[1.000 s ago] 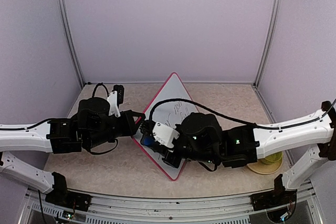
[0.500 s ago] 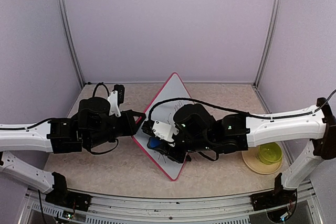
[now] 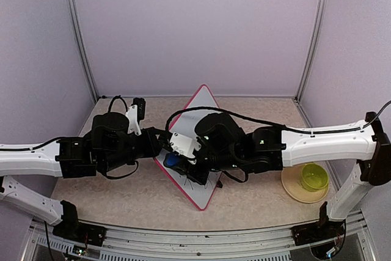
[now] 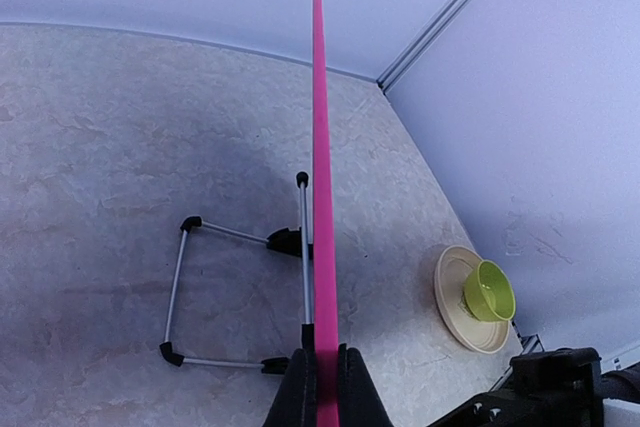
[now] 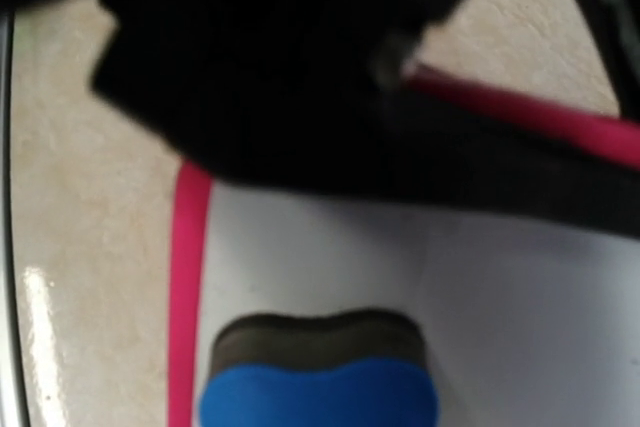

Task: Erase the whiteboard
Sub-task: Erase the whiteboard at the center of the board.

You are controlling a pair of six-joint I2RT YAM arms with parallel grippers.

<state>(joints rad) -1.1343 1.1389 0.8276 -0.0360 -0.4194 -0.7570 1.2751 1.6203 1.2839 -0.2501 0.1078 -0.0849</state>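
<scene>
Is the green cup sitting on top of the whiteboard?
No, the green cup sits on a tan plate on the table, off to one side of the whiteboard.

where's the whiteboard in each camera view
top: whiteboard at centre, seen as a diamond.
left wrist: whiteboard edge-on, a thin pink line up the middle.
right wrist: whiteboard white face across the lower frame, behind the blue eraser.
shared landmark: the pink rim, in all three.
</scene>
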